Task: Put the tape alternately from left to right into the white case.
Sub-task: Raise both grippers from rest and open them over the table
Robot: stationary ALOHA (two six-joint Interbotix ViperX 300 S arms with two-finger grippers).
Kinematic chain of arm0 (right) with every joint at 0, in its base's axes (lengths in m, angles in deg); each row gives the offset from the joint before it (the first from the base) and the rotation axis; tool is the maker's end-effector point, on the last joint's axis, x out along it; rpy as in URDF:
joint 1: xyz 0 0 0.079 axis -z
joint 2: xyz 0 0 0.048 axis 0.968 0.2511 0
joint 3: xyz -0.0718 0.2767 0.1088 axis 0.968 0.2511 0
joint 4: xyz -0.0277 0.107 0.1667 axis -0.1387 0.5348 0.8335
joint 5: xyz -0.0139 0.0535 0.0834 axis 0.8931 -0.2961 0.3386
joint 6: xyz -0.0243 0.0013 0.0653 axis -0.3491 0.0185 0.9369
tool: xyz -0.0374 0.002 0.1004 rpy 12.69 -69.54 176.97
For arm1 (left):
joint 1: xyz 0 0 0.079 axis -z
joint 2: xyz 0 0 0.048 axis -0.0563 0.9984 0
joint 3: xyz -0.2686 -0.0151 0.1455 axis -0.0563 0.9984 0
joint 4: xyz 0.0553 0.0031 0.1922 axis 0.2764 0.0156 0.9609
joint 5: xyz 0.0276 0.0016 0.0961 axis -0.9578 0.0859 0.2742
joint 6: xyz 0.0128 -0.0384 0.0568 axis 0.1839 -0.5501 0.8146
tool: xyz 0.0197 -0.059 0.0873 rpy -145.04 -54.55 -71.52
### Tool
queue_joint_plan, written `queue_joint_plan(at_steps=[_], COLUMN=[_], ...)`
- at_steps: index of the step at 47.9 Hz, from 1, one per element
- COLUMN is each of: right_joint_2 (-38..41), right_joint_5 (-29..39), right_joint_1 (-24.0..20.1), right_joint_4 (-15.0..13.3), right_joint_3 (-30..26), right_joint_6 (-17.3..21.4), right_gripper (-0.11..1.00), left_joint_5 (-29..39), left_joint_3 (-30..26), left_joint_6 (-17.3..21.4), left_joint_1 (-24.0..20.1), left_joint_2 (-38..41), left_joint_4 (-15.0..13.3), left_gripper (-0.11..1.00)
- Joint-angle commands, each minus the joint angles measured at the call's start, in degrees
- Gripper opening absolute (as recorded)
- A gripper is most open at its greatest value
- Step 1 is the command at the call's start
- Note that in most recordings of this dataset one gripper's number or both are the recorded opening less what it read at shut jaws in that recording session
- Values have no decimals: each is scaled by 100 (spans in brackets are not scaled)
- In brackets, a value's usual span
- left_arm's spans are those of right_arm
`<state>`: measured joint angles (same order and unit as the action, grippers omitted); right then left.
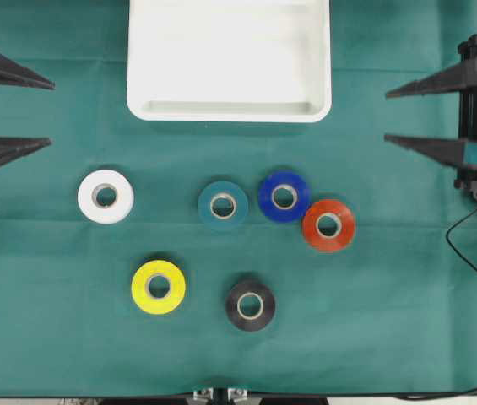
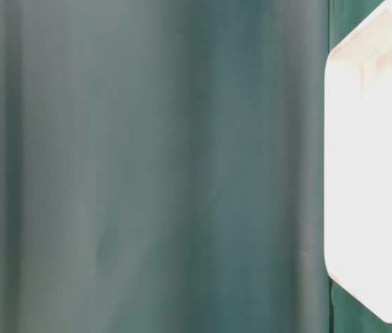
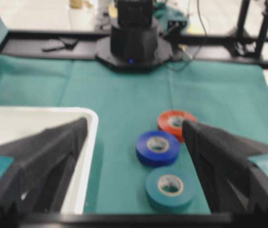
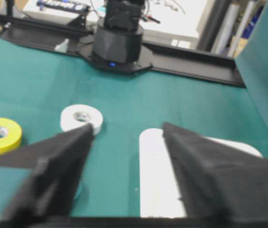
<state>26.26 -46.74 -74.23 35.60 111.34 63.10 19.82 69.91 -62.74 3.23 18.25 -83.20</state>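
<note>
Both end effectors are sitting back at the edges with their jaws spread wide and nothing between them: left end effector (image 1: 40,114) on the left side of the overhead view, right end effector (image 1: 398,116) on the right. Neither one is touching any roll.

All six small rolls of electrical tape with pale cores lie flat on the green cloth-covered bench (image 1: 390,321), none in the tray. White roll (image 1: 105,197) is furthest left, with the yellow roll (image 1: 158,287) below and a bit right of it. Teal roll (image 1: 223,205) sits near the middle, blue roll (image 1: 284,197) just beside it on the right, and the red-orange roll (image 1: 328,225) is touching or nearly touching the blue one. Black roll (image 1: 250,305) is on its own below the teal one.

That shallow glossy white plastic case (image 1: 229,111) with rounded corners and a raised rim sits at the top centre, well apart from the rolls, with nothing in it. Table-level view only catches one side of the case against green cloth.
</note>
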Motion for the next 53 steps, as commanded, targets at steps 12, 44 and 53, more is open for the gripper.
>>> queue_joint_plan(at_steps=[12,44,53], right_joint_2=[97,1556,1907], right_joint_5=[211,1046,1090], right_joint_1=[26,26,18], right_joint_4=[18,18,26], right_joint_3=[-211,-1063,-1213], right_joint_6=[272,448,457], right_gripper=[84,84,84], left_joint_5=[290,1187,1468], left_joint_3=[-167,-1063,-1292], left_joint_6=[0,0,0], left_joint_1=[18,18,18], left_joint_2=[105,1828,2224], left_joint_4=[-9,-9,-9], left_gripper=[83,83,83])
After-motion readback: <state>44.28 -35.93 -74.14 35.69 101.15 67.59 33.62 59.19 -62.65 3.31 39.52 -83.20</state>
